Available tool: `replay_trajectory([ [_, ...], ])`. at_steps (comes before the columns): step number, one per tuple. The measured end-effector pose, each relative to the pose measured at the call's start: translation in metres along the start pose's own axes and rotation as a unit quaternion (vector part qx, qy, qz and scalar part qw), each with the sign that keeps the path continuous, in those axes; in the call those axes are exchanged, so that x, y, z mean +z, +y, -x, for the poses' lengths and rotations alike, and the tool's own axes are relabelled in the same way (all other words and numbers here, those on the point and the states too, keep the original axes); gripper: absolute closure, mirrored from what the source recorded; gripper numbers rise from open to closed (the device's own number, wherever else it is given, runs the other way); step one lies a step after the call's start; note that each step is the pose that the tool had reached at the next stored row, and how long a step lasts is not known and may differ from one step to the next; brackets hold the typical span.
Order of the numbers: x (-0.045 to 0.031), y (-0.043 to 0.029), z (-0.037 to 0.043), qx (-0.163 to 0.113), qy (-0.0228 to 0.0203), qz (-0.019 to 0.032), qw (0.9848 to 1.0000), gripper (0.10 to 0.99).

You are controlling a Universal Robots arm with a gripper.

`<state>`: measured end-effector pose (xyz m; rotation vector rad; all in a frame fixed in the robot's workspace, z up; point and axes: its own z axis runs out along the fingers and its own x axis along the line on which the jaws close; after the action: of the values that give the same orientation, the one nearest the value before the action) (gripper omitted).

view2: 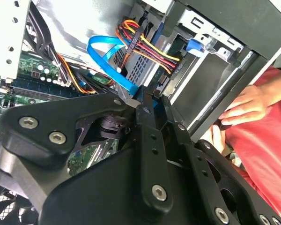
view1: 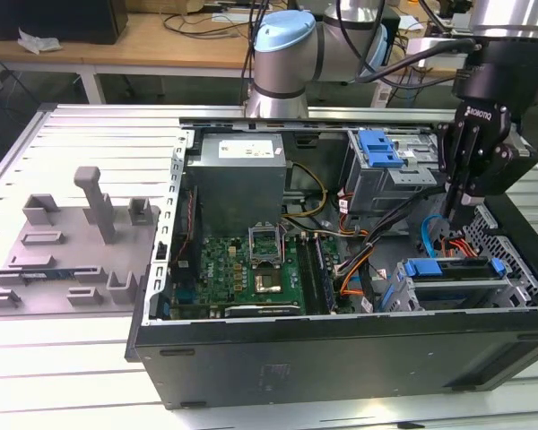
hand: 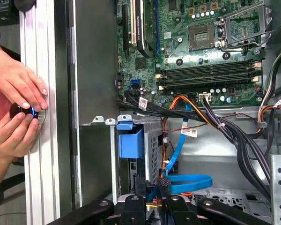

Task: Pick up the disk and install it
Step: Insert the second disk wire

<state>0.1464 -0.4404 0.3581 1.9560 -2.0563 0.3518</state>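
Your claw (view1: 457, 213) hangs inside the open computer case (view1: 341, 345), over the corner at the exterior view's right. It points down at the drive cage there. The claw is slightly apart, and nothing shows clearly as gripped.

The disk (view1: 450, 269) sits in that drive cage just below the claw, with its blue bracket on top and its silver body under it. It lies close to the case wall that faces the camera.

A blue flat cable (view2: 110, 56) loops beside the claw in the second wrist view, next to a bundle of red, yellow and black wires (view2: 147, 49). In the first wrist view the same blue cable (hand: 187, 180) curls just beside the claw (hand: 151, 202), with the green circuit board (hand: 201, 42) further in.

Outside the case wall a person's two hands (hand: 16, 108) rest on the worktop's rail — they close around a small dark knob (hand: 23, 111).

On the worktop (view1: 72, 358) at the exterior view's left stands a grey post (view1: 94, 202) on a grey tray, right beside the case.
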Motion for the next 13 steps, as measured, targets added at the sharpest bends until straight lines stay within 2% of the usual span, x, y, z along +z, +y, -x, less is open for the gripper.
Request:
replay_trajectory([
  [4,0.0000,0.0000,0.0000,0.000,0.0001,0.0001,1.0000,0.847],
  [10,0.0001,-0.0008,-0.0001,0.018,-0.0003,0.0072,0.9998,0.847],
  [13,0.0001,-0.0010,-0.0001,0.019,0.0008,0.0056,0.9998,0.847],
])
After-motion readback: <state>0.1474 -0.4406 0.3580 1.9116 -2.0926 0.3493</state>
